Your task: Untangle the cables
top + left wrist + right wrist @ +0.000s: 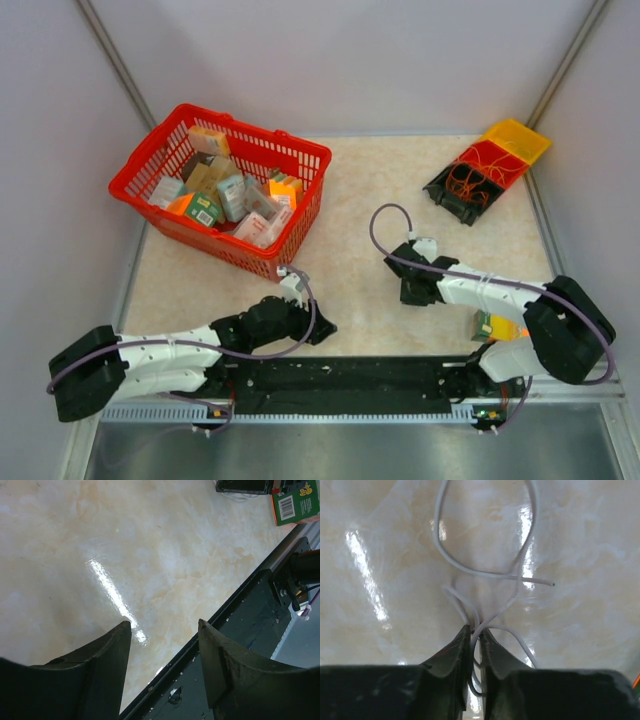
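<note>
Several thin white cables (485, 575) loop over the marble tabletop in the right wrist view. My right gripper (476, 630) is shut on them, and the strands run between its fingertips and curl back between the jaws. In the top view that gripper (405, 292) sits low over the table's middle right. A tangle of orange and red cables (468, 183) lies in the black end of a tray at the back right. My left gripper (164, 622) is open with nothing in it, over the table's front edge (322, 330).
A red basket (220, 185) full of small boxes stands at the back left. The tray (515, 140) has yellow, red and black compartments. A green box (492, 326) lies by the right arm's base. A black rail (340, 375) runs along the near edge.
</note>
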Controlling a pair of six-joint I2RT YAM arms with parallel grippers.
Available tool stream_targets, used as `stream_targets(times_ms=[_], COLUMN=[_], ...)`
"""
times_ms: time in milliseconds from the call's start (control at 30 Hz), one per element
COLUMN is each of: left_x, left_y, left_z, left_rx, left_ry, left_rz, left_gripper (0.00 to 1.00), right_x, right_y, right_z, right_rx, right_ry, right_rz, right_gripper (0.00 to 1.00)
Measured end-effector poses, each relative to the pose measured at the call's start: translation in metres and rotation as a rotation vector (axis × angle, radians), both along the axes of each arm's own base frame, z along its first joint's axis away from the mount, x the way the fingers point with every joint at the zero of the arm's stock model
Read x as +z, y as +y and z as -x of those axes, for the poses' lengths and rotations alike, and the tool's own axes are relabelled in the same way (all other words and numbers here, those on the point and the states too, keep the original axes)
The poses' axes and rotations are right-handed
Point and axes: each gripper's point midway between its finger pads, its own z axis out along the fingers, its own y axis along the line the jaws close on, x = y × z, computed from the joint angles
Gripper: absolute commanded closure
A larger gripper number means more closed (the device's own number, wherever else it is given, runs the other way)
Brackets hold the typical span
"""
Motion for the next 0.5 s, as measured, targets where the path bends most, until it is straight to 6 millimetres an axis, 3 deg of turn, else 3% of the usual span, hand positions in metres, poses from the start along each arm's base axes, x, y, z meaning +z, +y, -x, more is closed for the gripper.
stream_targets(times_ms=[67, 267, 367, 500], left_x=[0.000, 0.003, 0.006, 0.009], left_y=[0.000, 0.000, 0.000, 0.001], left_z=[-0.001, -0.002, -0.002, -0.002], left_rx=[0.001, -0.001, -0.008, -0.010], left_ry=[0.001, 0.002, 0.002, -0.008], left_rz=[0.001, 0.018, 0.036, 0.061], left_gripper=[0.40, 0.40, 0.40, 0.40], right_x=[0.001, 0.010, 0.030, 0.078], right_y=[0.007, 0.022, 0.035, 0.044], right_z=[0.001, 0.000, -0.013, -0.040], right_rx=[0.015, 0.053, 0.065, 0.063], right_ry=[-0.001, -0.002, -0.057, -0.213], right_rz=[-0.001, -0.031, -0.078, -0.128], right_gripper=[1.00, 1.00, 1.00, 1.00])
